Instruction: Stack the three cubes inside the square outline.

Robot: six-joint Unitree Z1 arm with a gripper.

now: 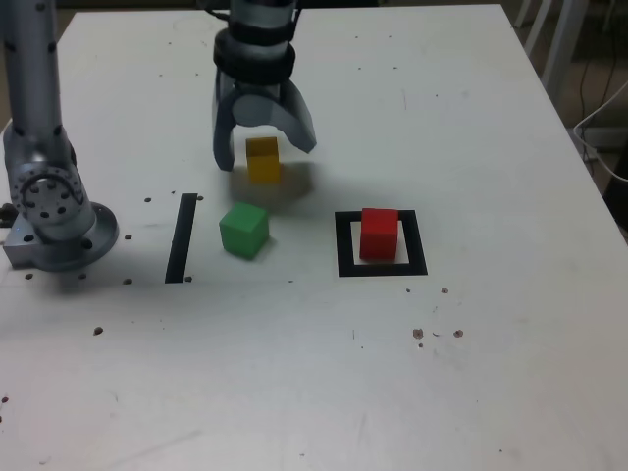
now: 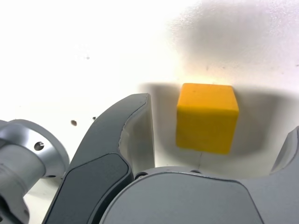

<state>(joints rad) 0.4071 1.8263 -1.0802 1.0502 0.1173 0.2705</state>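
The yellow cube (image 1: 263, 159) rests on the white table, and my gripper (image 1: 265, 149) hangs just over it, open, one finger on each side without touching. In the wrist view the yellow cube (image 2: 207, 116) sits between the wide-spread fingers (image 2: 133, 133), with gaps on both sides. The green cube (image 1: 243, 231) lies nearer the camera, just in front of the yellow one. The red cube (image 1: 379, 234) stands inside the square outline (image 1: 382, 265) at the exterior view's right.
A straight black strip (image 1: 181, 237) is marked on the table at the exterior view's left of the green cube. The arm's base (image 1: 54, 211) stands at the far left. Small dark specks dot the white table (image 1: 314, 373).
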